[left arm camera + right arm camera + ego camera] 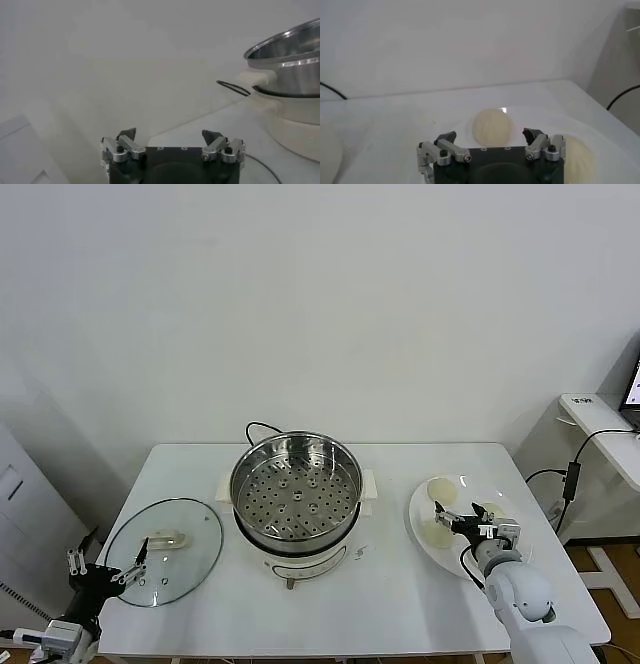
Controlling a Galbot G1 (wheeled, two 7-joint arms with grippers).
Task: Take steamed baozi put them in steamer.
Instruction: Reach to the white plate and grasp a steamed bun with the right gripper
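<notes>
The right gripper [457, 519] is held with jaws released over the steamed baozi [441, 489] on the plate [420, 519], while the left gripper [108, 569], jaws released too, is parked beside the glass lid [165, 550], the steamer [296, 496] standing empty on the desk [400, 604].

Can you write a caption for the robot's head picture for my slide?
Open right tool hovers over baozi on the plate, beside the empty steamer.

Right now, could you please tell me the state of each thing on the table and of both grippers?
Steamer: uncovered, tray bare, no buns inside.
Glass lid: off, lying flat on the table left of the steamer.
Buns: on the white plate, none picked up.
Right gripper: open, over the plate, holding nothing.
Left gripper: open, holding nothing, at the table's left edge by the lid.
</notes>
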